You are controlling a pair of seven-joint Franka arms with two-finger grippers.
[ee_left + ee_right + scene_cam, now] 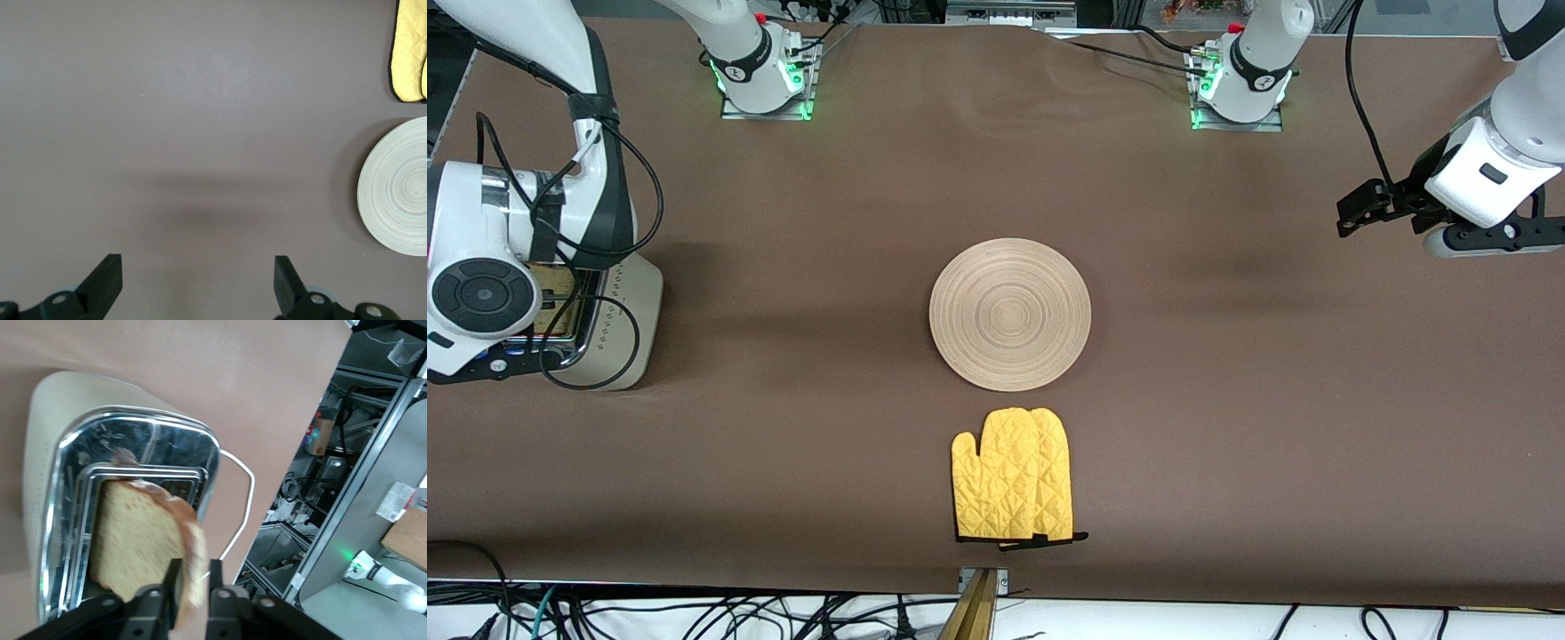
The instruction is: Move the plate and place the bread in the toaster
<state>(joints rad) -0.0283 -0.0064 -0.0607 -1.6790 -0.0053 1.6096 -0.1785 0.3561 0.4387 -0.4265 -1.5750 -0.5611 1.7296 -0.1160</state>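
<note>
From the front, I am seeing the round light-beige wooden plate [1009, 314] lying mid-counter, a yellow quilted oven mitt [1014, 476] nearer the camera than it. The cream-white toaster [618, 316] is sitting toward the right arm's end.

Left wrist: my left gripper [198, 283] is hanging released, fingers wide, over bare brown counter [200, 120] near the plate.

Right wrist: my right gripper [193, 587] is pinching the brown-crusted bread slice [143, 543] standing in the toaster's chrome slot.

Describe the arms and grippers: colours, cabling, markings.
Both arms are white with dark grey joint bands and round dark end caps; bases glow green. Black cables loop along the right arm's wrist. Left gripper: white housing, black camera bracket, black wedge-shaped fingers. Right gripper: black body, slim black fingers with screw heads.
</note>
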